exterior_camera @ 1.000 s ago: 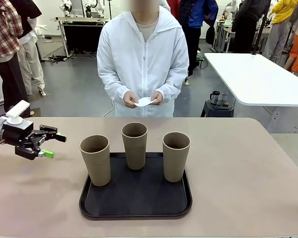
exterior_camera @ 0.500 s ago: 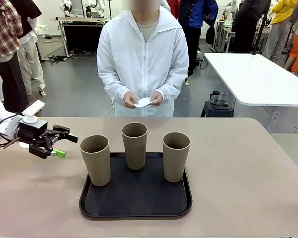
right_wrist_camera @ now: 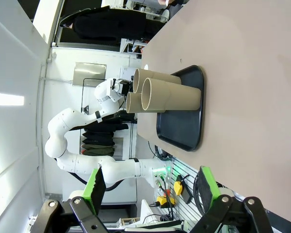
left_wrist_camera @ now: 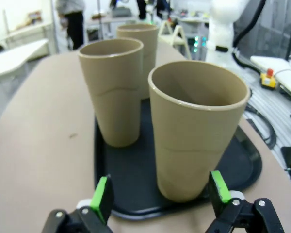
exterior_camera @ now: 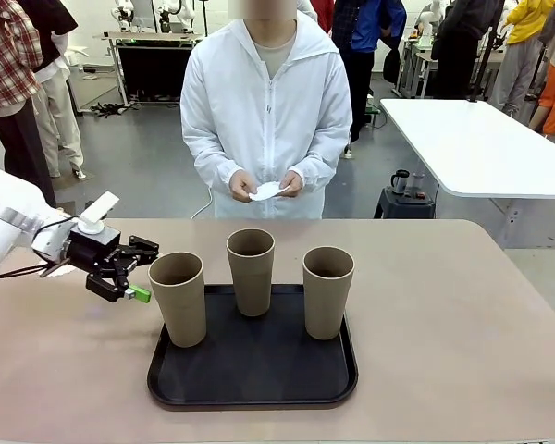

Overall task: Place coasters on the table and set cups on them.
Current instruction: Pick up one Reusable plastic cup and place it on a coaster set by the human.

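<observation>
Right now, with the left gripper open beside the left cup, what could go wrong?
1. The left gripper is open at the left cup; the middle cup stands close, so a finger might knock it.
2. The person holds the coasters, only one on the table, so a second lifted cup has no place yet.

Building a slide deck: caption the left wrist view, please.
Open left tool facing the nearest tan cup, two more behind, all on a black tray.
</observation>
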